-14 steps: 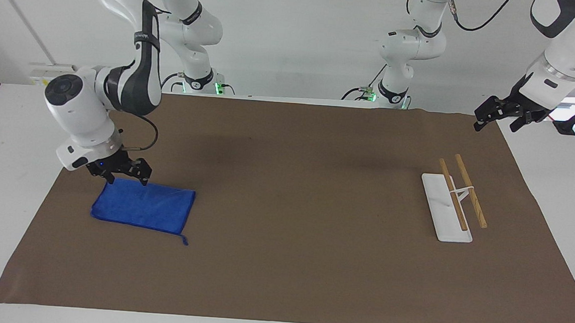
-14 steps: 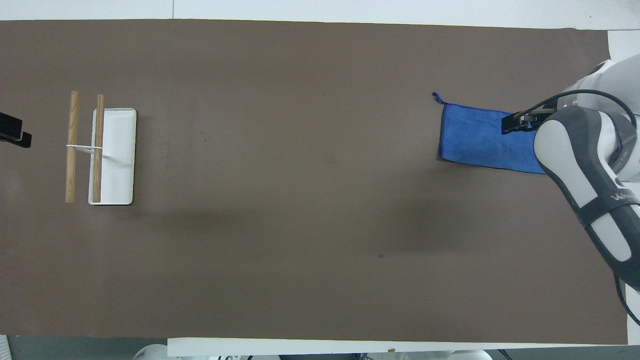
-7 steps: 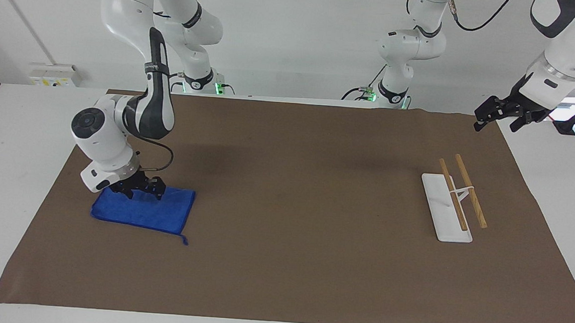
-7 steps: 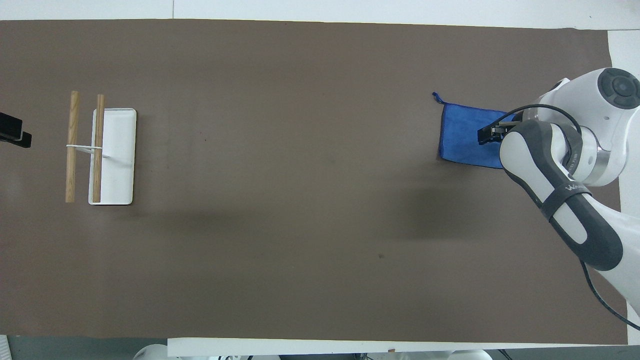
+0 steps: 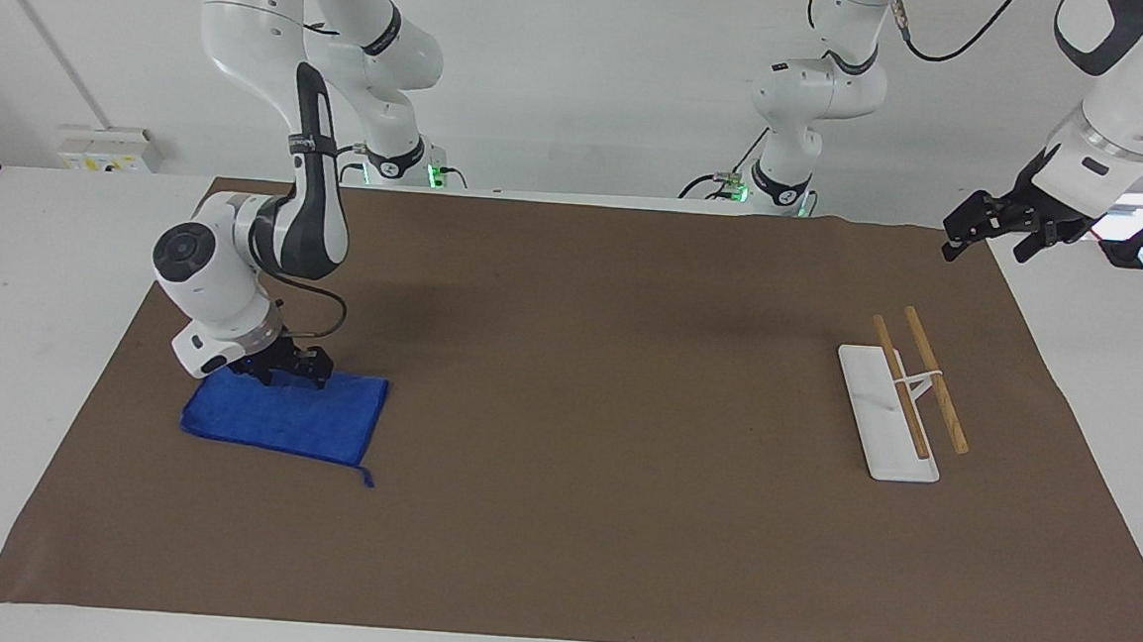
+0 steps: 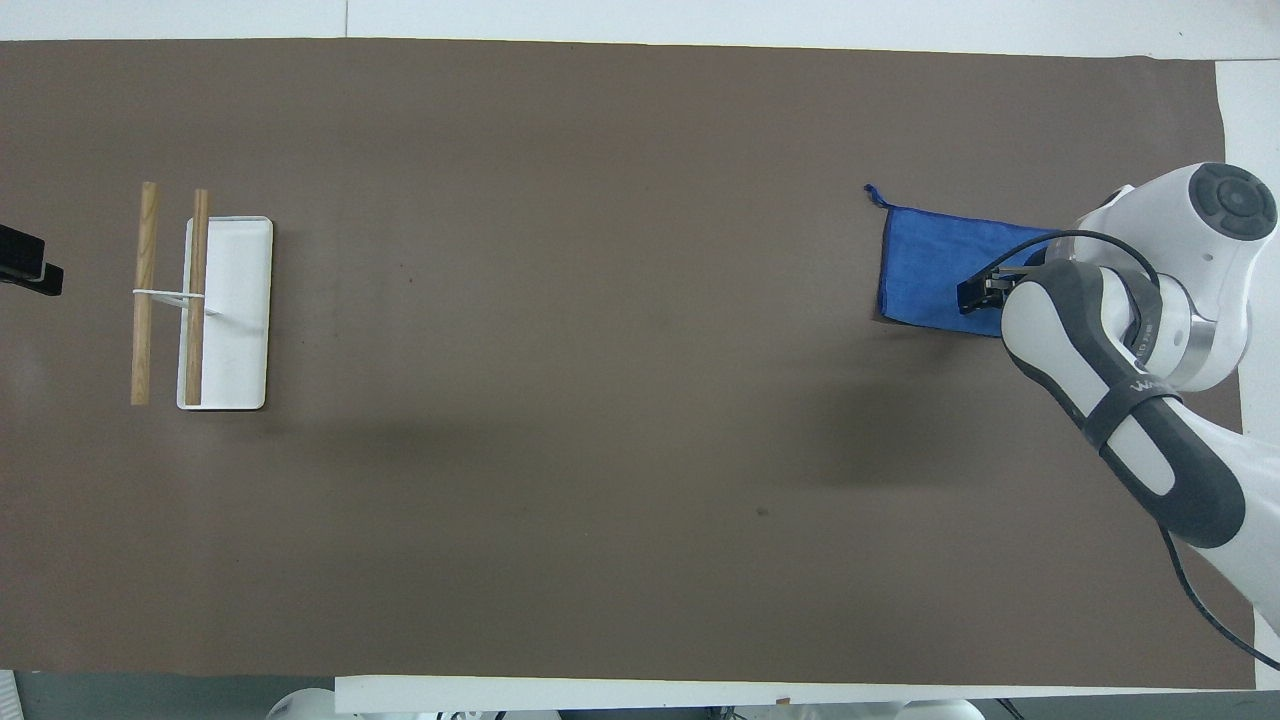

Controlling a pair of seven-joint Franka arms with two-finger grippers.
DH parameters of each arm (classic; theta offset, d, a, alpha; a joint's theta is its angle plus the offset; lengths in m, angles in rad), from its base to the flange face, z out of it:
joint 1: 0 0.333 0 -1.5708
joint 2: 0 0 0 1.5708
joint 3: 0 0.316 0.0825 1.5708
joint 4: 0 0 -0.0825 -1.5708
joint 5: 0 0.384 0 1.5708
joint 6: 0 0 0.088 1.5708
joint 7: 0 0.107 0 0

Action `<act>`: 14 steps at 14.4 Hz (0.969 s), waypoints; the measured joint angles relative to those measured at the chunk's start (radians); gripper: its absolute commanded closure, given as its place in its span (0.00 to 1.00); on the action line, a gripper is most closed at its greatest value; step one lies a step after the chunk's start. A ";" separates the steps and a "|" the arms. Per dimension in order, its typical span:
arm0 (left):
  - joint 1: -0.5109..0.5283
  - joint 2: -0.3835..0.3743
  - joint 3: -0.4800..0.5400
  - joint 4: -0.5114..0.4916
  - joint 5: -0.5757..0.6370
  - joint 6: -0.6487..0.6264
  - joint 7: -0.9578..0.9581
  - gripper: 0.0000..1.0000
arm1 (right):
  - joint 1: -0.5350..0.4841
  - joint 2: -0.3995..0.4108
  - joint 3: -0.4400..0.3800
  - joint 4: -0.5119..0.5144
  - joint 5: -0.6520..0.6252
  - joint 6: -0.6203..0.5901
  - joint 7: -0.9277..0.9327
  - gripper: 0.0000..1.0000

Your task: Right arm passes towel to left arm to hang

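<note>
Towel: we see a bright blue towel lying flat on the brown-covered tabletop, at the right arm's end.
Right claw: our right claw is down at the towel's edge nearest the robots; we cannot tell whether it grips the cloth.
Left claw: our left claw hangs over the tabletop's corner, waiting; it is wide open.
Rack: a white-based rack with two wooden rods stands at the left arm's end.
</note>
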 measured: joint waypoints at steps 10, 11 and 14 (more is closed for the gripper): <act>-0.001 0.000 -0.006 0.000 0.000 0.000 0.000 0.00 | 0.002 -0.024 0.002 -0.031 0.000 0.025 -0.001 1.00; -0.001 0.000 -0.009 0.000 0.000 0.002 0.000 0.00 | 0.005 -0.024 0.003 -0.030 0.000 0.025 -0.002 1.00; 0.000 0.000 -0.008 -0.004 0.000 0.006 0.000 0.00 | 0.041 -0.028 0.005 0.025 0.005 -0.052 -0.002 1.00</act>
